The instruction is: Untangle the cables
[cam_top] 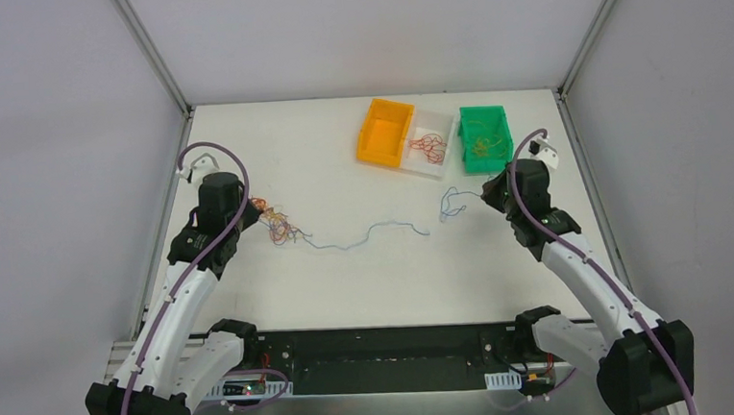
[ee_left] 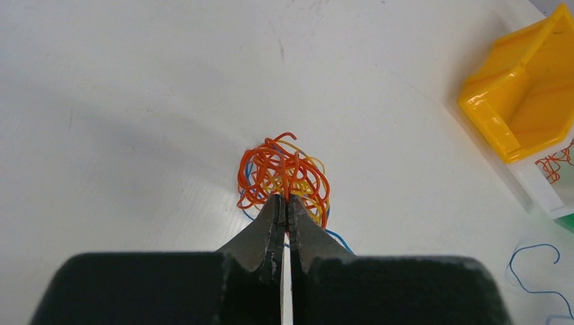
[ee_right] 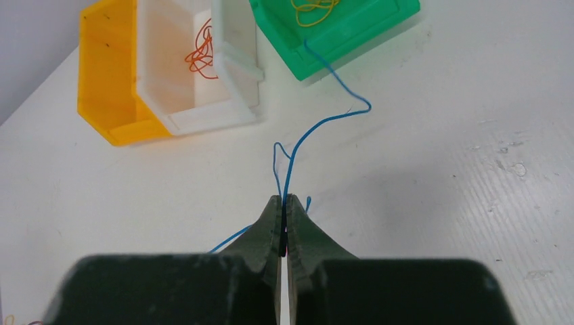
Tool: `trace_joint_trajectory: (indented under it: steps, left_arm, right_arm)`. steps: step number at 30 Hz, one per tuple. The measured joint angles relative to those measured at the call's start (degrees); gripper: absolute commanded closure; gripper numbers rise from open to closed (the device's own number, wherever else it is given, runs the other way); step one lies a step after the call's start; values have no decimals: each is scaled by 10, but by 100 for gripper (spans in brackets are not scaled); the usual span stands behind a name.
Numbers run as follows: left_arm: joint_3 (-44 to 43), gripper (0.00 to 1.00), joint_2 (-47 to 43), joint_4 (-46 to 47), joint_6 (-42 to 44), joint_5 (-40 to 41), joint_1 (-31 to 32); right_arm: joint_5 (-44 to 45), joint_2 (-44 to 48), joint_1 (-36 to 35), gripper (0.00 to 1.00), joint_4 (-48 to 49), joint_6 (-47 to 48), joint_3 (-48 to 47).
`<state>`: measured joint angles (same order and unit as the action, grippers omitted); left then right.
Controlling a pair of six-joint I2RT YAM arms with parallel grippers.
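Squeezing the cable clump (ee_left: 281, 169) in the left gripper (ee_left: 285, 200), well left of the white bin (cam_top: 442, 132). Pinching one blue cable (ee_right: 325, 121) in the right gripper (ee_right: 285, 202), near that bin. Only partly done, with most left to untangle.

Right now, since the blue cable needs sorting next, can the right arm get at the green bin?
Probably yes. The right gripper, shut on the blue cable, sits just short of the green bin. Only the cable's own loop lies between them; the white bin stands off to the side.
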<state>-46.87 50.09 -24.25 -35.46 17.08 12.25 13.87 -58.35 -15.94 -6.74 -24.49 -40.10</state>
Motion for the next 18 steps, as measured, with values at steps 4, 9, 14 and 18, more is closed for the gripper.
trace_joint_trajectory:
  steps: [4, 9, 14, 18]
  left_arm:
    - [0, 100, 1, -7, -4, 2, 0]
    - [0, 100, 1, -18, -15, 21, 0]
    - [-5, 100, 21, -19, -13, -15, 0]
    - [-16, 100, 64, -14, -10, -82, 0]
  right_arm:
    - [19, 22, 6, 100, -14, -11, 2]
    - [39, 18, 14, 100, -46, -14, 1]
    - [0, -13, 15, 87, -56, -10, -4]
    - [-68, -91, 14, 15, -64, 3, -27]
